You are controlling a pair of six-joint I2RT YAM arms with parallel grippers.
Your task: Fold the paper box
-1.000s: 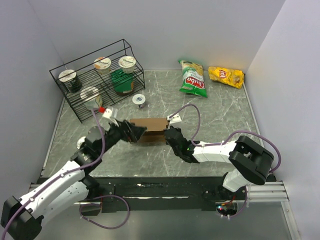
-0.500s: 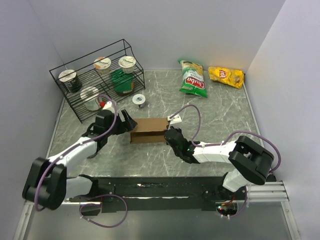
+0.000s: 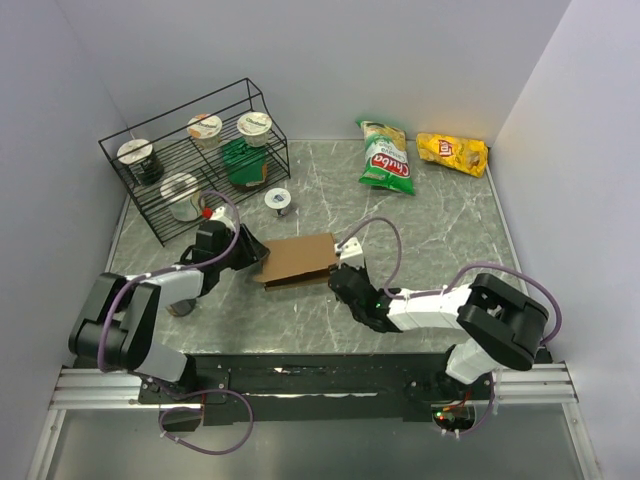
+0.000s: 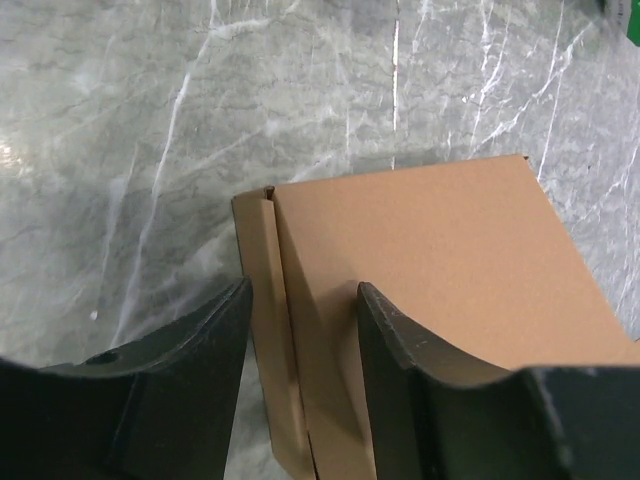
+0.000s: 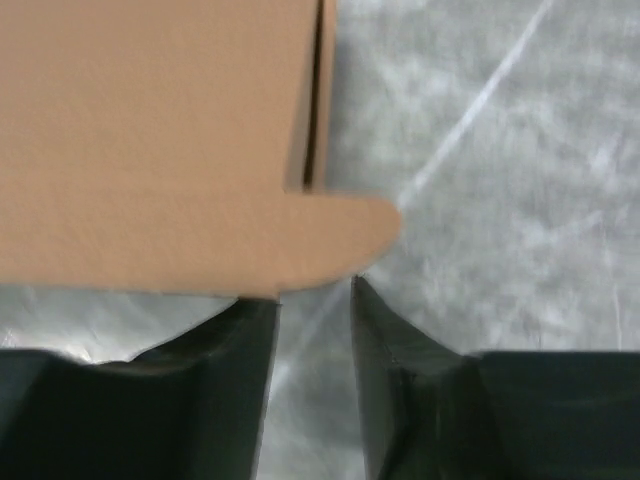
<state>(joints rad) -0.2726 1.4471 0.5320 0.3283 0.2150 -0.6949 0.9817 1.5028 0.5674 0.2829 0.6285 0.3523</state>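
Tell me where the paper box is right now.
In the top view the paper box lies flat mid-table, between the left gripper on its left and the right gripper on its right, on the near side of the small white-lidded cup.

paper box at centre — wire rack behind left, chip bags behind right
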